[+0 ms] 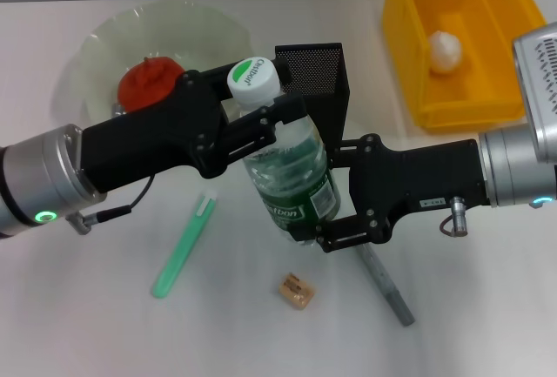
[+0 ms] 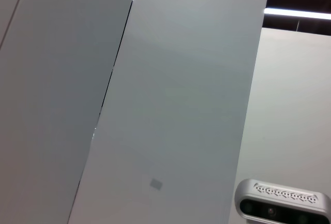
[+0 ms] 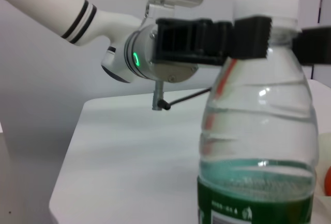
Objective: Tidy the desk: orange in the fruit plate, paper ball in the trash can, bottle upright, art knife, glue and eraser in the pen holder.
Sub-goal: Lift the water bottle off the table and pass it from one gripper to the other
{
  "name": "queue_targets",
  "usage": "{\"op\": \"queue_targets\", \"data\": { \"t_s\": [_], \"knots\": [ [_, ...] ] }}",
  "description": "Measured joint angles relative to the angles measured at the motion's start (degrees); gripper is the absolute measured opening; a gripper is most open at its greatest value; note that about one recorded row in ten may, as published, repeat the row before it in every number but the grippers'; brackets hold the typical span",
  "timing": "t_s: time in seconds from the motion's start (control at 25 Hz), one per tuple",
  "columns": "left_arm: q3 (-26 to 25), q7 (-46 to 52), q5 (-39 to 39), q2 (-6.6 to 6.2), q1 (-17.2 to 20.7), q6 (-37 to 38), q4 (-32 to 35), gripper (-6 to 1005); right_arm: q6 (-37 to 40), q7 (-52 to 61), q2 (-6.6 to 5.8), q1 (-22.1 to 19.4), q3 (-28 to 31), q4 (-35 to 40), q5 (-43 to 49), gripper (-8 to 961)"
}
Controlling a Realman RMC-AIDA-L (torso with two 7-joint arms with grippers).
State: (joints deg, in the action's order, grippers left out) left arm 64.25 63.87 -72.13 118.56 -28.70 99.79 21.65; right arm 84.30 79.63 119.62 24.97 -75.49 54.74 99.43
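Where left hand grips bottle [image 1: 291, 177] | base hidden | knife half-covered

The white table [image 1: 113, 333] carries the fruit plate [image 1: 100, 42], pen holder [image 1: 318, 77], trash can [image 1: 461, 98], glue [image 1: 183, 248], eraser [image 1: 297, 291] and art knife [image 1: 387, 286].

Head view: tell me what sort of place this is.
Likely a staged desk for tidying: a white table with a pen holder, glue, an eraser and a yellow trash can.
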Motion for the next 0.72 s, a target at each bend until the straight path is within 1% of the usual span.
{"op": "queue_targets", "data": {
  "t_s": [0.12, 0.32, 0.72],
  "knots": [
    [-0.10, 1.27, 0.00, 0.00, 0.91, 0.01, 2.35, 433, -0.05, -0.05, 0.00, -0.02, 0.22, -0.67, -0.01, 760],
    [-0.35, 3.07, 0.00, -0.11, 1.25, -0.01, 3.92, 434, -0.10, -0.16, 0.00, -0.01, 0.12, -0.98, 0.00, 759],
    [-1.94, 3.27, 0.04, -0.26, 1.56, 0.51, 4.32, 442, -0.65, -0.86, 0.00, 0.00, 0.50, -1.99, 0.09, 755]
  ]
}}
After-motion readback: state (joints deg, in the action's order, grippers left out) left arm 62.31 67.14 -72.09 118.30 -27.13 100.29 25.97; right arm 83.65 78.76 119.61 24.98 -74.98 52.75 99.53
